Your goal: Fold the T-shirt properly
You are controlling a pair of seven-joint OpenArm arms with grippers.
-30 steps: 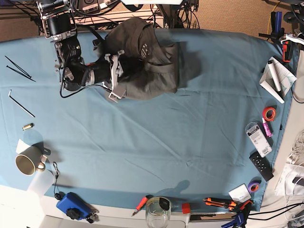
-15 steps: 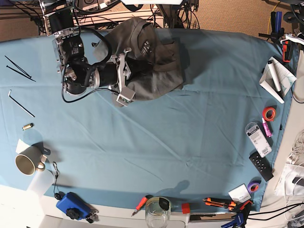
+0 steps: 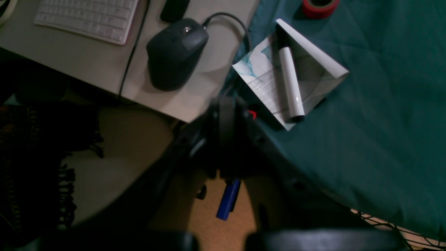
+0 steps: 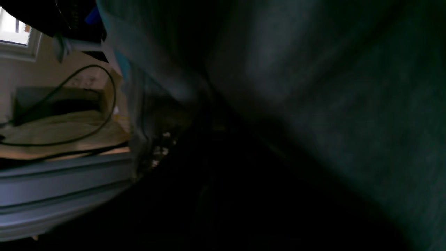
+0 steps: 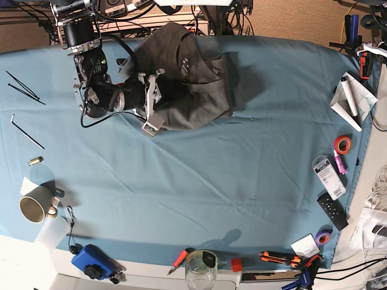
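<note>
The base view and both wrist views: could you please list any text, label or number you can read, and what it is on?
None can be read.
T-shirt: small pale printed neck label, too small to read.
White package: dark print, too small.
Keyboard: key legends blurred.
Folded paper: faint lines, illegible.

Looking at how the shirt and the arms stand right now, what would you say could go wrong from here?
The T-shirt lies bunched at the far edge of the light blue tablecloth, part of it past the edge; a pull could drag it off. Only the right gripper is at the cloth; the left arm is at the edge of the base view, over the table corner by the white marker, so a one-sided pull may crumple the shirt further.
</note>
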